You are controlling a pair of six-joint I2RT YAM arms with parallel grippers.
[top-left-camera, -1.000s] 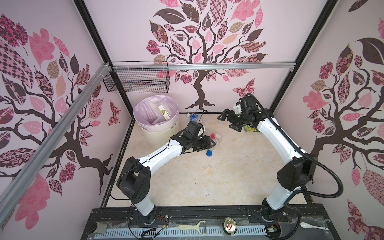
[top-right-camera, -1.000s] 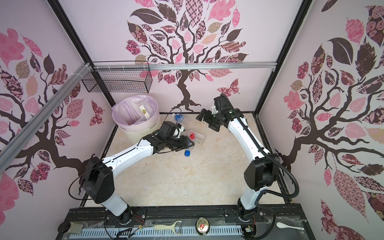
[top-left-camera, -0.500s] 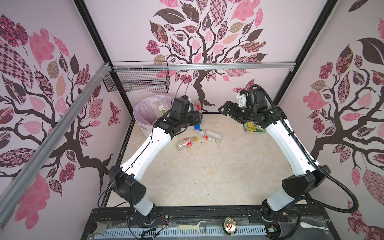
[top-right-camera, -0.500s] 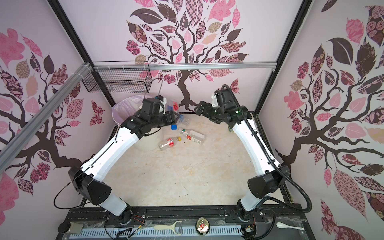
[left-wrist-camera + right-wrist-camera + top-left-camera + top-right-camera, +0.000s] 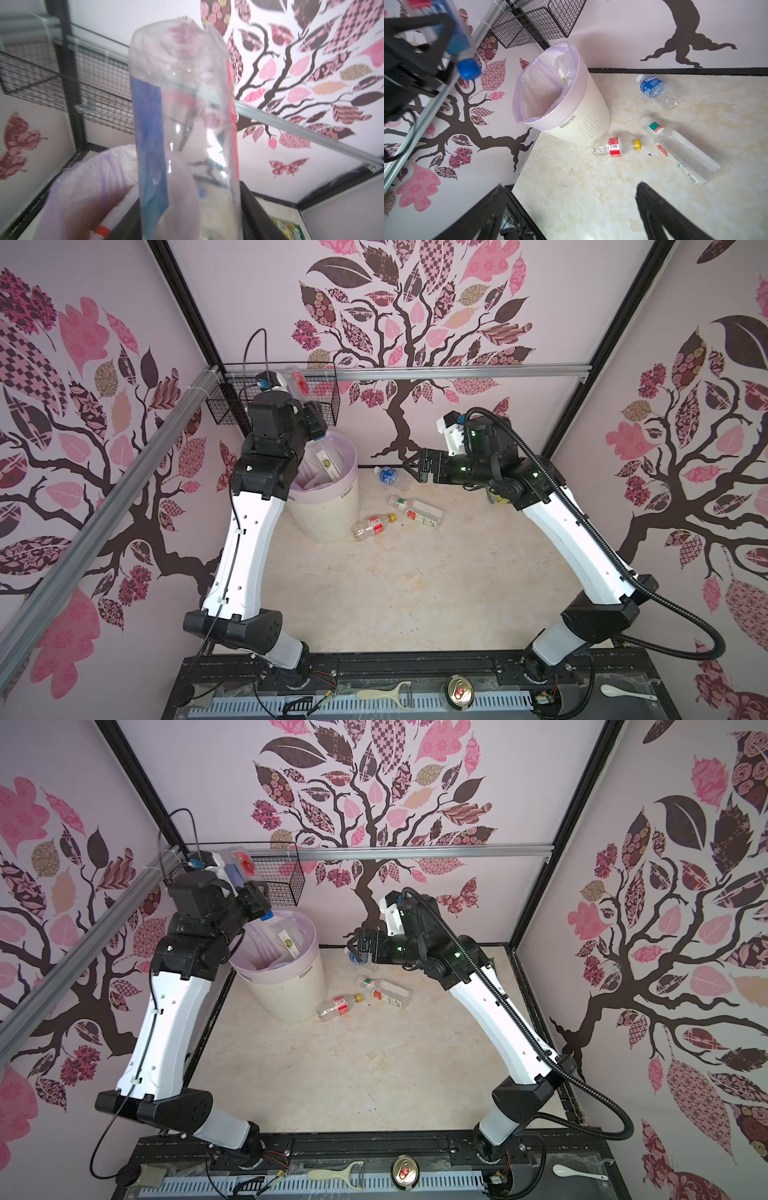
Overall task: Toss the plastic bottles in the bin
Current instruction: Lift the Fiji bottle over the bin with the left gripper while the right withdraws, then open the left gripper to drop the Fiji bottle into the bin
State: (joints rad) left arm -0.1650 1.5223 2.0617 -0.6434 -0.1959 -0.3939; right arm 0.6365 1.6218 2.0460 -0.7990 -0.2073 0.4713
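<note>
The pale marbled counter [image 5: 374, 593] carries everything. At its far left stands the round, cream, ribbed bin [image 5: 328, 514], upright, lined with a lilac bag and lettered "clean" under the rim. One black wire basket [image 5: 282, 886] hangs on the far wall above it.

My left gripper [image 5: 250, 892] is raised over the bin's far-left rim, its jaws pinching a clear bottle [image 5: 182, 124] with a blue-and-red label. The bottle's long axis runs steeply but tilted, with the blue cap down toward the bin's mouth and the base up. My right gripper [image 5: 411, 467] hangs above the far middle of the counter, jaws spread wide with nothing between them.

I count four plastic bottles: the one I hold and three lying flat to the right of the bin.
- The tall bottle [image 5: 679, 149] is clear, with a white cap and a green-and-red neck band, and its cap points left.
- The water bottle [image 5: 654, 89] has a blue label and lies farthest, its white cap pointing left. Its print is too small to read.
- The short bottle [image 5: 614, 147] has a red label and a yellow cap. It lies just beside the bin's foot, base toward the bin and cap to the right.

On the near rail lie one peeler [image 5: 384, 691], one drink can [image 5: 458, 690] and one white spoon [image 5: 627, 691].
</note>
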